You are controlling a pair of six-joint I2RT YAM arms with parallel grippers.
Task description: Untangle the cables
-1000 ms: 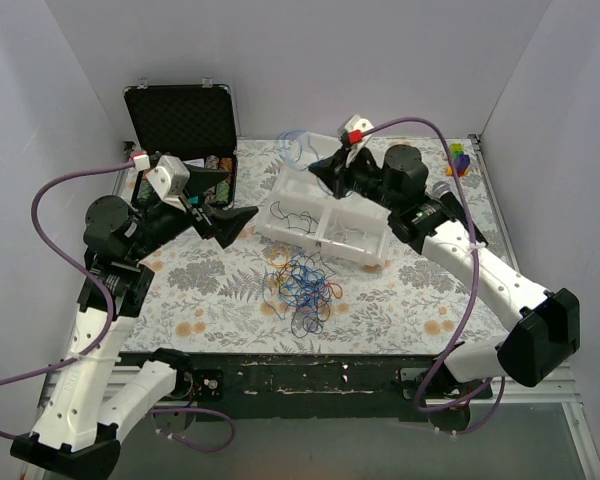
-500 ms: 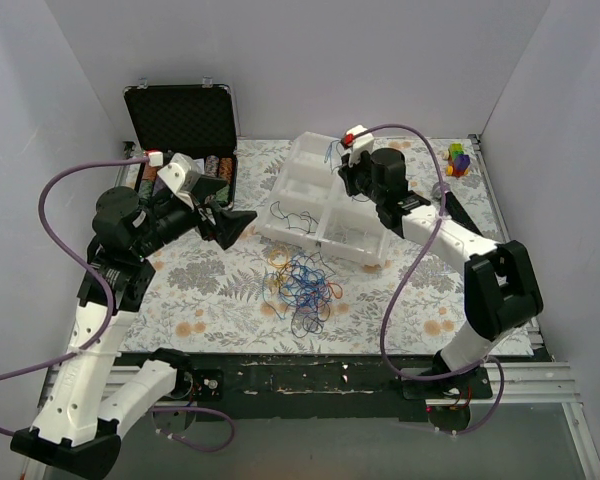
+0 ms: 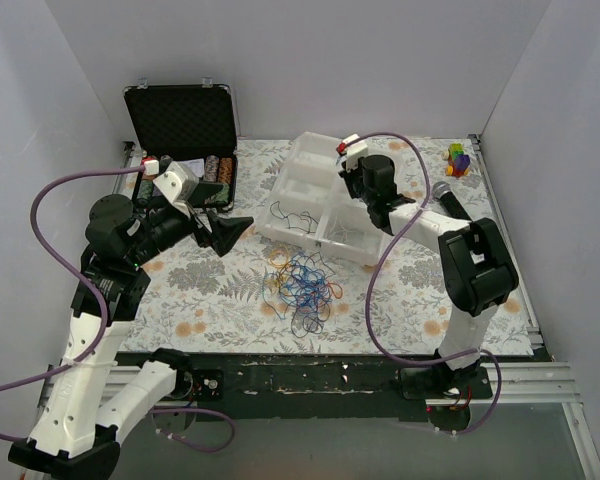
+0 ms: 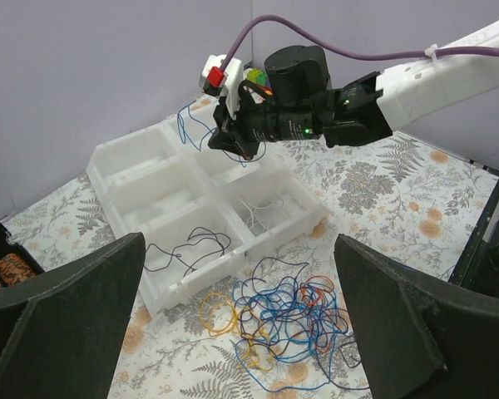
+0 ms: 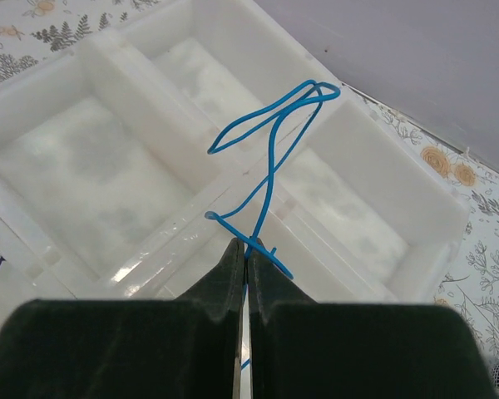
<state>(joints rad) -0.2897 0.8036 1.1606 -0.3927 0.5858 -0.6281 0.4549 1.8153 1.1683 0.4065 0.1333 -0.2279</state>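
Observation:
The tangle of cables (image 3: 305,285), blue, orange, red, yellow and black loops, lies on the floral cloth just in front of the white compartment tray (image 3: 310,146). It also shows in the left wrist view (image 4: 309,320). My right gripper (image 3: 346,178) (image 5: 248,245) is shut on a single blue cable (image 5: 270,158) and holds it above the tray's compartments (image 5: 150,249). The blue cable also shows in the left wrist view (image 4: 190,126). My left gripper (image 3: 230,228) (image 4: 239,241) is open and empty, in the air left of the tangle.
One tray compartment holds a black cable (image 4: 187,249), another holds white cables (image 4: 262,212). An open black case (image 3: 180,120) stands at the back left. A coloured toy (image 3: 459,158) and a dark microphone-like object (image 3: 448,198) lie at the back right.
My right arm has folded in and come down over the tray with the blue cable still in its jaws. My left gripper has shifted slightly and stays open.

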